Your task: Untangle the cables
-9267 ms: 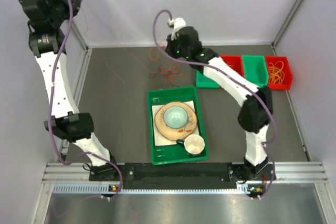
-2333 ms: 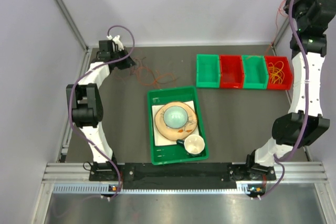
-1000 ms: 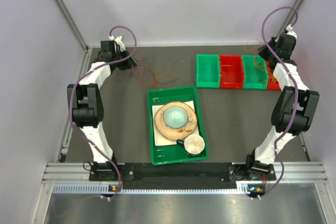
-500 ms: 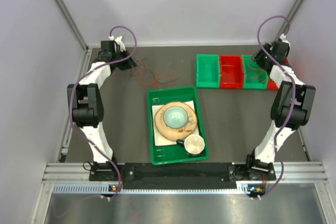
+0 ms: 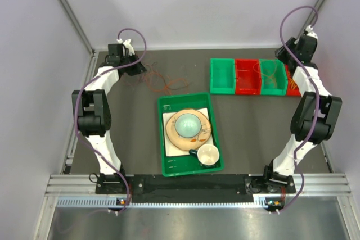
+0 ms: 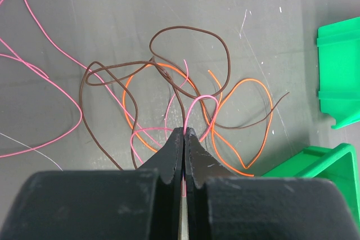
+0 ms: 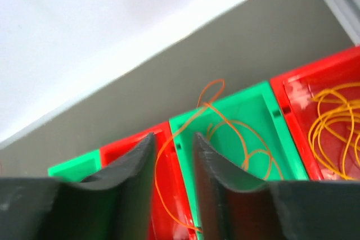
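Observation:
The cables form a loose tangle [image 5: 161, 82] of brown [image 6: 191, 28], orange [image 6: 264, 99] and pink [image 6: 199, 100] strands on the grey table at the far left. My left gripper [image 6: 184, 130] is shut on the pink cable at the near edge of the tangle; in the top view it [image 5: 136, 67] sits low beside the tangle. At the far right, my right gripper [image 7: 173, 139] hangs open above the bins, holding nothing. Below it, an orange cable [image 7: 212, 85] lies mostly in a green bin [image 7: 264, 111] and trails over the wall into the red bin beside it.
A row of green and red bins [image 5: 236, 77] stands at the back right; the rightmost red one [image 7: 332, 116] holds yellow-orange cables. A green tray [image 5: 166, 139] with a plate, bowl and cup sits mid-table. Cage walls close in on both sides.
The right gripper has opened and let go of the orange cable, which now rests in the bins; it dipped toward them and rose back. The left arm has come down to the tangle.

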